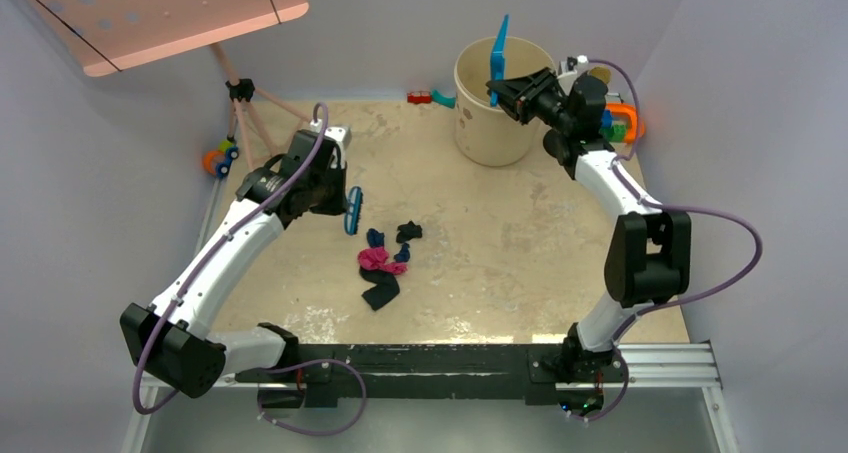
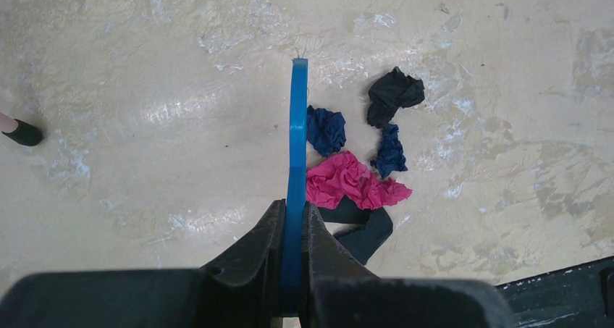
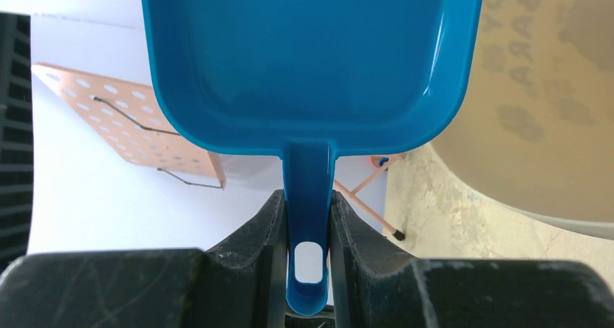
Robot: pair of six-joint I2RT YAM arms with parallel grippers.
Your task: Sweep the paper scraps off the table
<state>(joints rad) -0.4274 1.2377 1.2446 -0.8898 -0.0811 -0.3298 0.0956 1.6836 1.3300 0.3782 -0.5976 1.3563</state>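
Left gripper (image 2: 293, 213) clamping brush (image 2: 297, 125), paper scraps (image 2: 349, 180) at 3 o'clock; right gripper (image 3: 308, 206) clamping dustpan (image 3: 311, 60) upright over bucket (image 1: 490, 128), probably emptying.

The rectangular beige counter (image 1: 520, 233), worn and white-stained, carries a small cluster of crumpled paper scraps (image 1: 385, 263) left of its middle. A magenta-pink wad (image 2: 347, 183) touches a flat black piece (image 2: 366, 226), with two dark blue wads (image 2: 326, 129) just beyond and a black wad (image 2: 394, 93) farthest. A cream round tub (image 1: 490, 138) stands near the far edge.
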